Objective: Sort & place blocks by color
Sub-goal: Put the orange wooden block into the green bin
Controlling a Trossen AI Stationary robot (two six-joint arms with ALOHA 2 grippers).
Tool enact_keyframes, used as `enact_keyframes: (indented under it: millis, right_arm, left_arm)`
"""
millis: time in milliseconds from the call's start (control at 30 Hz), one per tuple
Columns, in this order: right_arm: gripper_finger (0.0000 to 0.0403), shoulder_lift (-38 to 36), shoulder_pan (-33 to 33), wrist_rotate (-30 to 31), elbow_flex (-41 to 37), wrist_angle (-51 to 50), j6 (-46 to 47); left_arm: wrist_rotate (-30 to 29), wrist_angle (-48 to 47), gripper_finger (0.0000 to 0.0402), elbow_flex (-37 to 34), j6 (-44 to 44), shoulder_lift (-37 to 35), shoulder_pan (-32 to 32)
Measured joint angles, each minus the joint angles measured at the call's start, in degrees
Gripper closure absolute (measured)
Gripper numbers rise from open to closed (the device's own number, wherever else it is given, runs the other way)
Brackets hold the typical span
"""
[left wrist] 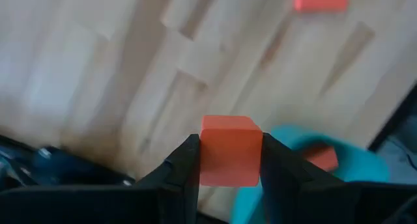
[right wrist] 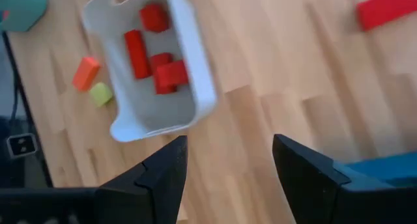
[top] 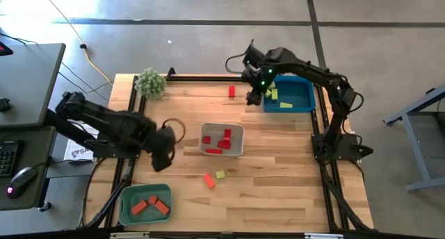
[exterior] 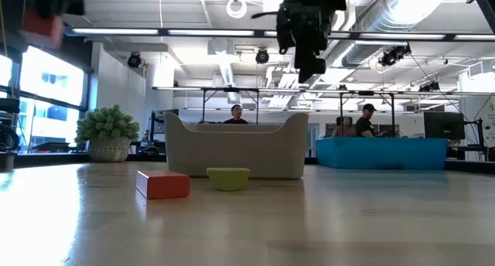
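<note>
An orange block (left wrist: 228,151) sits clamped between the left gripper's (left wrist: 229,160) fingers, held above the table's (top: 278,176) left side, between the white tray (top: 236,149) and the green tray (top: 128,196). The left arm reaches in from the left edge, bent low. The right gripper (right wrist: 228,160) hangs with jaws wide and empty at the blue tray's (top: 306,100) left edge, arm arched from the right.

Four cams – one overhead, one table-level, two on wrists.
High looks straight down; low faces the room; both wrists look down close – right wrist and high share the white tray (right wrist: 195,87).
</note>
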Motion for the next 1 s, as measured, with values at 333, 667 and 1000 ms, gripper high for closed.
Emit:
enact_keyframes:
  millis: [333, 667, 1000]
  right_arm:
    - [0.019, 0.0, 13.21, 0.0, -0.02, 1.46, 7.84]
    - [0.019, 0.0, 25.01, 1.33, -0.04, 3.92, 13.72]
    - [0.019, 0.04, 34.42, 3.13, -1.82, 11.72, 15.18]
  left_arm:
    - [-0.56, 5.71, 0.0303, -5.79, -16.74, -0.37, -20.77]
    - [-3.75, 15.05, 0.0302, -10.94, -28.55, 0.5, -33.52]
    - [-4.47, 23.45, 0.0302, -15.81, -35.4, 2.85, -39.38]
